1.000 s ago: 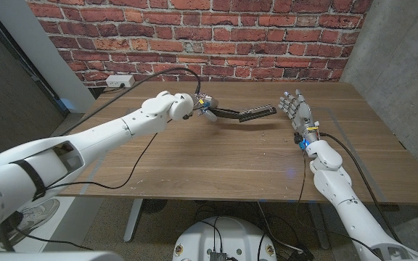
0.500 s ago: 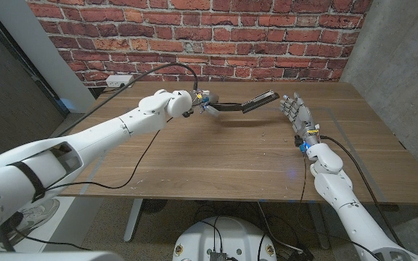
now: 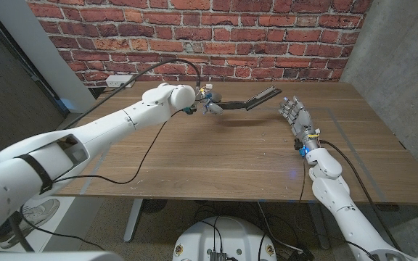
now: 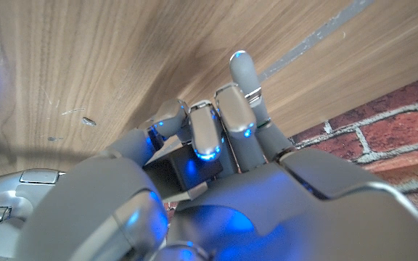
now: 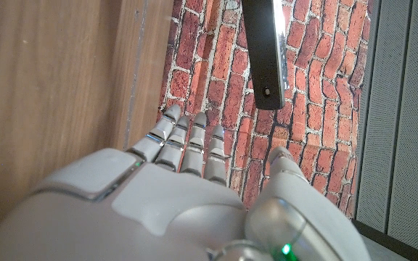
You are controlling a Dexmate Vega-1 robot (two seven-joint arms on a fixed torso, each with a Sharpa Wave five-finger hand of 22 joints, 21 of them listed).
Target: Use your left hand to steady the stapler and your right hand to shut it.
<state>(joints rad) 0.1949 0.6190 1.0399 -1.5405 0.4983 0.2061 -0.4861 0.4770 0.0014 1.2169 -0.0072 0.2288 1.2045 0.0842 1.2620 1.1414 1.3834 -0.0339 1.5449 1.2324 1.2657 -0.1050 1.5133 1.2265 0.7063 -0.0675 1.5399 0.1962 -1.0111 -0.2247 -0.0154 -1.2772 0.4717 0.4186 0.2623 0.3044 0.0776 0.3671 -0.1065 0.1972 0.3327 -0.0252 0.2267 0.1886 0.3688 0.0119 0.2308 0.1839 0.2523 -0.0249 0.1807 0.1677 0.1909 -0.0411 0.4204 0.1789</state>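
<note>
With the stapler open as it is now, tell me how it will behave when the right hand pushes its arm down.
The stapler looks rigid and hinged, so its raised arm should swing rather than bend. The left hand grips only the base end, so a push at the far tip may pivot the whole thing. The right hand is open, apart from it; the smooth dark arm could slip.

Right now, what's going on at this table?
The left hand grips the base end of the stapler and holds it above the wooden table; its top arm is swung open toward the right. The right hand waits beside it, fingers apart, touching nothing. The stapler is not yet shut.
</note>
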